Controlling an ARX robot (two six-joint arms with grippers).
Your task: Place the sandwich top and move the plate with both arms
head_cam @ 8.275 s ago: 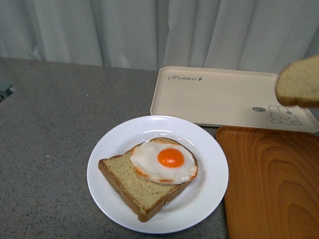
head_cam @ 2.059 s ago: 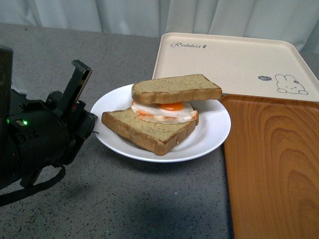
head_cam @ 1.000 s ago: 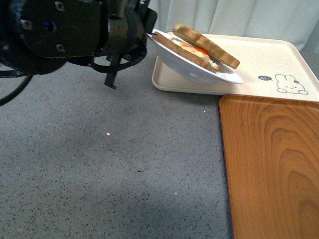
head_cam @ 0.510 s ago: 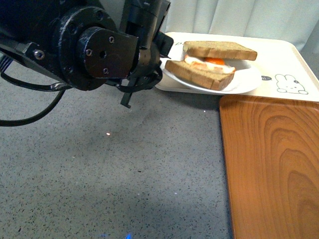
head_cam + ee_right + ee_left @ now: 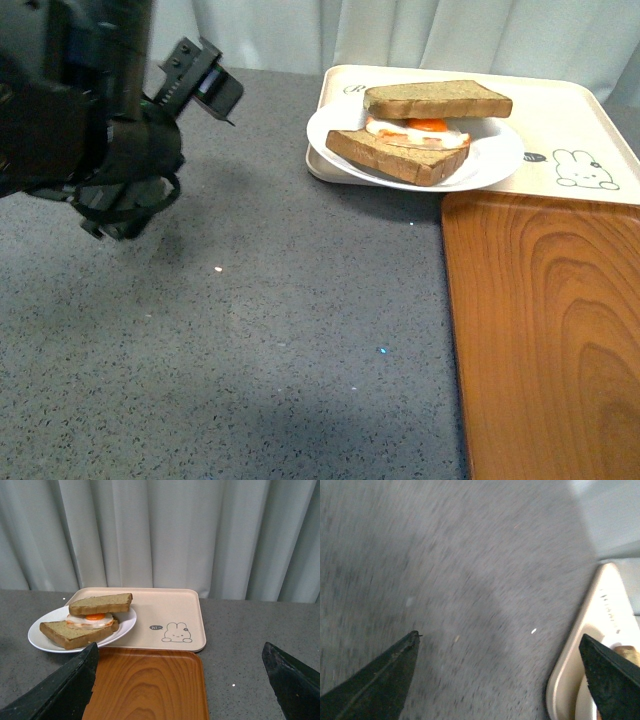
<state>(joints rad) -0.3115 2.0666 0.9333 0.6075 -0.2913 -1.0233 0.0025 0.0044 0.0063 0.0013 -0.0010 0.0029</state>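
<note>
The white plate (image 5: 497, 152) rests on the near left corner of the cream rabbit tray (image 5: 565, 115), its rim overhanging the tray's edge. On it lies a bread slice with a fried egg (image 5: 426, 125). The sandwich top (image 5: 437, 99) lies over the egg. My left gripper (image 5: 205, 85) is open, off to the left of the plate and apart from it; its wrist view shows it (image 5: 498, 637) over bare grey table beside the tray corner (image 5: 600, 610). My right gripper (image 5: 180, 645) is open and empty, facing the plate (image 5: 39, 632) and sandwich top (image 5: 100, 602) from a distance.
An orange-brown wooden tray (image 5: 540, 330) lies on the right, just in front of the cream tray (image 5: 165, 605). The grey speckled table (image 5: 280, 330) fills the front left. A pale curtain (image 5: 160, 530) hangs behind. The bulky left arm (image 5: 90, 140) hangs over the table's left side.
The top slice was laid on the egg and the plate was carried from the table onto the cream tray. In the last half second the left gripper drew back left, away from the plate.
</note>
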